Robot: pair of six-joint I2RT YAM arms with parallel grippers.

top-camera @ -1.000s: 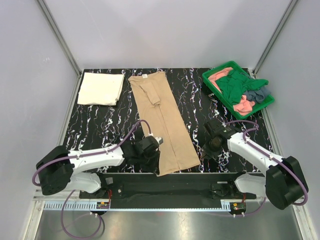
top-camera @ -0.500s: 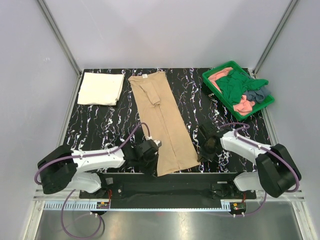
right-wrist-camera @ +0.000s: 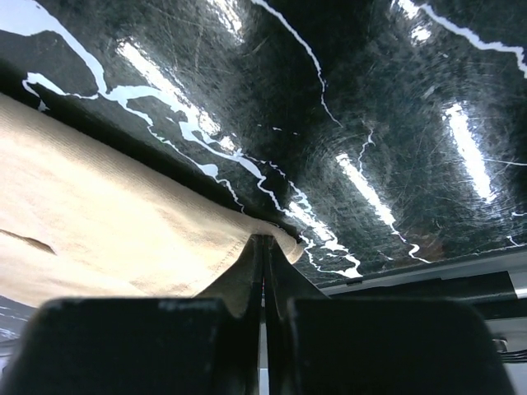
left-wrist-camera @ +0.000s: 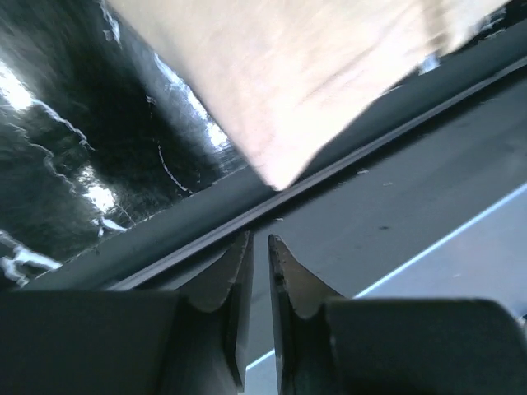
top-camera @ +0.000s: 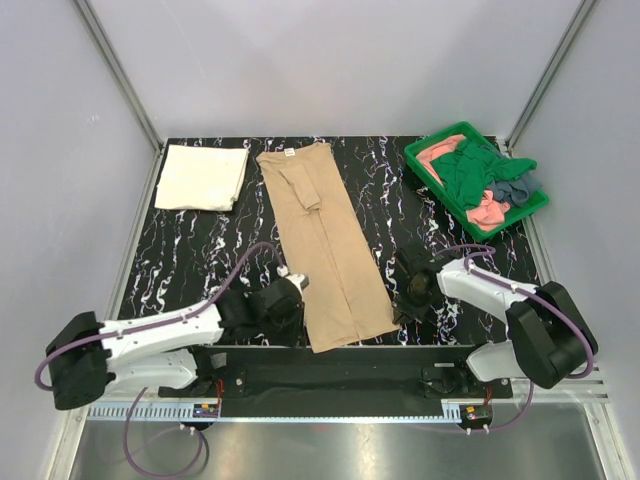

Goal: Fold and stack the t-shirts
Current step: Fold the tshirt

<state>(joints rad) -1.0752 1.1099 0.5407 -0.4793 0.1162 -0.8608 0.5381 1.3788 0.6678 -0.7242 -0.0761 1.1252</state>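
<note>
The tan t-shirt (top-camera: 325, 250) lies folded into a long strip down the middle of the table. It also shows in the left wrist view (left-wrist-camera: 313, 82) and the right wrist view (right-wrist-camera: 107, 222). My right gripper (top-camera: 403, 308) is shut on its near right corner, and the hem rides up at the fingertips (right-wrist-camera: 264, 240). My left gripper (top-camera: 297, 283) sits just left of the near left corner, its jaws almost together with nothing between them (left-wrist-camera: 259, 240). The cream-white t-shirt (top-camera: 203, 177) lies folded at the back left.
A green tray (top-camera: 432, 135) at the back right holds the dark green (top-camera: 470, 170), salmon-pink (top-camera: 487, 212) and grey-blue (top-camera: 515, 188) shirts in a heap. The table's near edge rail (left-wrist-camera: 329, 214) runs just in front of the left fingers.
My right gripper moved left onto the tan shirt's near right corner. My left arm drew back left, off the near left corner.
</note>
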